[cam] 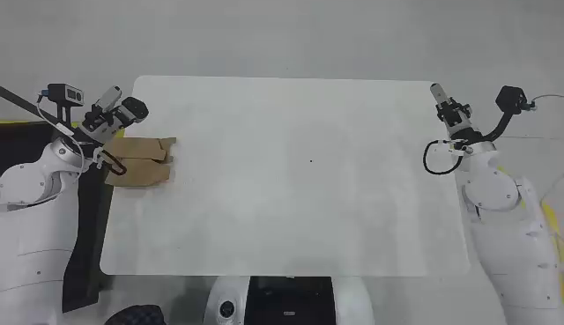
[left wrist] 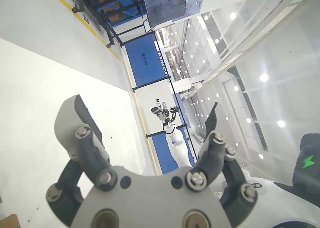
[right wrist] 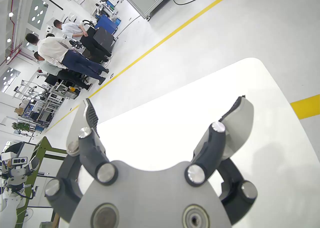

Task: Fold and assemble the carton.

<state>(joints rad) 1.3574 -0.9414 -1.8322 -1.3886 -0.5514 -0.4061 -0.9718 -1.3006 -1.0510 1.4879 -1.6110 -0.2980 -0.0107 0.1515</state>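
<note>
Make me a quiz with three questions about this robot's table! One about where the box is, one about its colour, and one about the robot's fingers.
1. Where does the flat carton lie?
A. At the table edge, near the left gripper
B. In the table's middle
C. In the right gripper

2. What colour is the carton?
A. Blue
B. Brown
C. Green

3. How are the right gripper's fingers?
A. Shut on the carton
B. Shut on nothing
C. Open

Answers:
1. A, the top view shows it at the edge by the left arm.
2. B, it is plain brown cardboard.
3. C, the right wrist view shows them spread with nothing between.
</note>
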